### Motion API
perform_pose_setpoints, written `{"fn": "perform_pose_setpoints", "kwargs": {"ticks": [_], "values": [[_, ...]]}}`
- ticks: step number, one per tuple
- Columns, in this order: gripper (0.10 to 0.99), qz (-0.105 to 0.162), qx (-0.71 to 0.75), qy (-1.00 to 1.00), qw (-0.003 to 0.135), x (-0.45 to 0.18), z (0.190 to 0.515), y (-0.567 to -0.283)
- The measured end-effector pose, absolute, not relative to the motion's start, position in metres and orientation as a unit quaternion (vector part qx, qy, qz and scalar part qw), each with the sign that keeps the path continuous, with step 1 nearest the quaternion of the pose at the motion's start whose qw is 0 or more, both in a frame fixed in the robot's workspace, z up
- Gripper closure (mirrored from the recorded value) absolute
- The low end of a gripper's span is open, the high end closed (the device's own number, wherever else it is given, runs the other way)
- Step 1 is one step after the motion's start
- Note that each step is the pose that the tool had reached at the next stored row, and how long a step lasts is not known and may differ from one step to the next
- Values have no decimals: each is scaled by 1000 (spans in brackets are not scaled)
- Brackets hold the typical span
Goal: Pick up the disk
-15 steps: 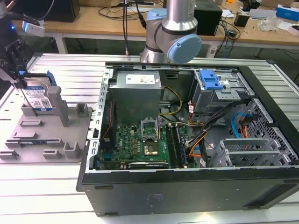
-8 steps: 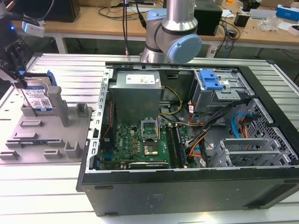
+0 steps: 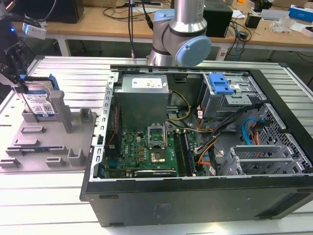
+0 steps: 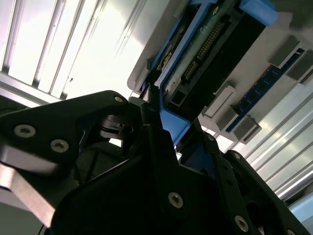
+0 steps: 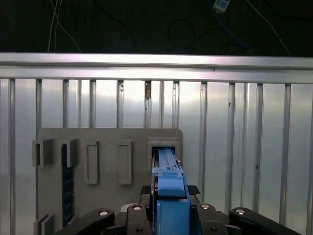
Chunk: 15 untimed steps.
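The disk is a silver drive with a blue-and-white label and blue side rails. It stands on edge in a slot at the back of the grey fixture, at the exterior view's far left. My gripper comes down on it from above, its black fingers pressed to the disk's two flat faces. In the first wrist view the disk's blue rail runs between the finger pads, with the gripper shut on it. The second wrist view shows the disk's circuit-board side and a fingertip against it.
An open computer case lies to the exterior view's right of the fixture, with a blue-topped drive cage inside. The arm's elbow rises behind the case. Upright posts stand on the fixture beside the disk. The ribbed metal table lies underneath.
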State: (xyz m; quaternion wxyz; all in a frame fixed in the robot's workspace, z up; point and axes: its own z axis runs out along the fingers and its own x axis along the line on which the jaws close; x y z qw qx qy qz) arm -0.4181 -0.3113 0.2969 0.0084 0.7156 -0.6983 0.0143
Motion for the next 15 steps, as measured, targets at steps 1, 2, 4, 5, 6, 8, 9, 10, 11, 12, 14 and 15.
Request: {"fn": "perform_pose_setpoints", "kwargs": {"ticks": [1,2,4,5,6,8,9,10,11,12,14,15], "values": [[718,14,716,-698,7,-418,297,-312],[718,13,716,-698,6,-418,297,-312],[718,11,716,-698,3,-418,298,-313],[718,10,716,-698,3,-419,299,-313],[718,10,716,-698,3,-419,299,-313],[718,10,716,-698,2,-419,300,-314],[718,10,716,-698,2,-419,301,-314],[718,10,716,-698,2,-419,302,-315],[718,9,716,-698,1,-419,304,-315],[718,9,716,-698,0,-419,305,-316],[718,7,716,-698,-1,-419,310,-317],[718,7,716,-698,-2,-419,312,-317]]}}
